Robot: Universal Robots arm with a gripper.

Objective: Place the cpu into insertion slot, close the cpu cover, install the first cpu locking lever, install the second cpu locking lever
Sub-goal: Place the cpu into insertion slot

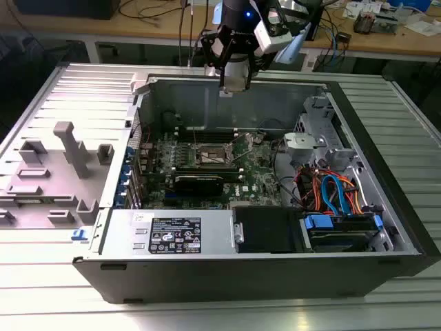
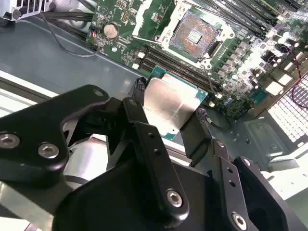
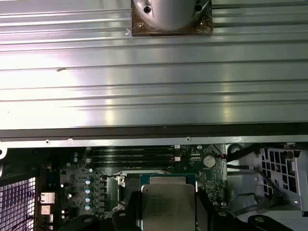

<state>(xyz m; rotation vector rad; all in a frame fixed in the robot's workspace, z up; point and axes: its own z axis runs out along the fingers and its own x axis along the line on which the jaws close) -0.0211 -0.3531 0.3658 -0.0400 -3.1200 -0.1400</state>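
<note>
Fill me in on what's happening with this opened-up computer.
A robot arm's gripper holds the cpu clamped by its edges between two black fingers. It hangs above the open computer case, near the far wall in the exterior view. On the green board below, the insertion slot lies uncovered with its pin field showing and no chip in it. The cpu has not been set in place yet.

The cpu (image 2: 171, 103) is showing a silvery-grey top edged in green, between black fingers (image 2: 144, 130). The insertion slot (image 2: 192, 34) is gleaming dark gold inside a silver rim on the green board (image 2: 122, 17).
</note>
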